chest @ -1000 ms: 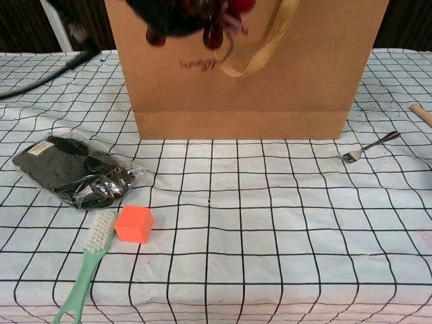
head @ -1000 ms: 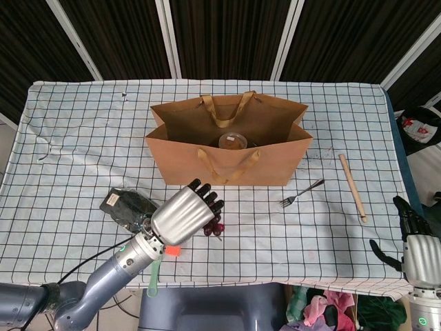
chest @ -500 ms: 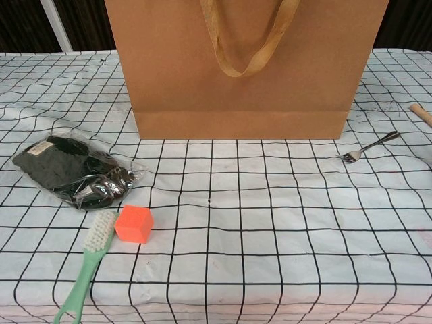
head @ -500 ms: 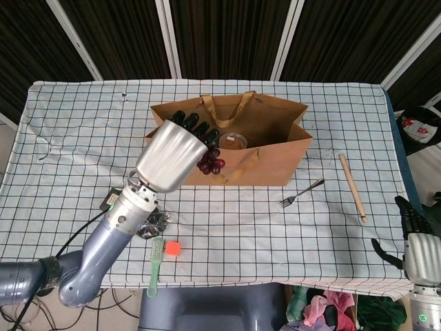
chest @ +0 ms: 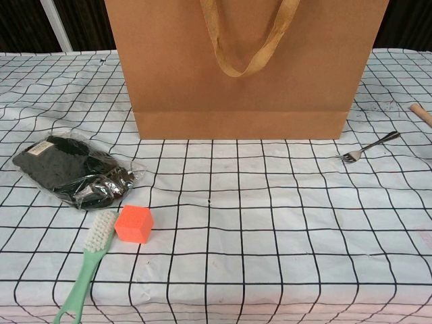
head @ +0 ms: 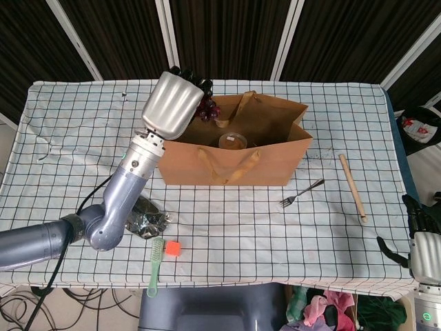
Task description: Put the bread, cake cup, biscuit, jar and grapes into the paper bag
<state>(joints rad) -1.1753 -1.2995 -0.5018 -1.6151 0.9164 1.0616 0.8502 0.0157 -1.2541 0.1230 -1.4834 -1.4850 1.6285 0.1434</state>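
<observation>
The left robot hand (head: 178, 98) is raised above the rear left corner of the open paper bag (head: 231, 141), fingers closed around a bunch of dark red grapes (head: 208, 108) hanging over the bag's opening. Inside the bag sits a round container, possibly the jar (head: 233, 141). The right robot hand (head: 425, 231) rests off the counter's (head: 83, 131) near right corner, fingers apart, holding nothing. A dark wrapped packet (chest: 73, 169) lies on the checked counter beside an orange cube (chest: 133, 223).
</observation>
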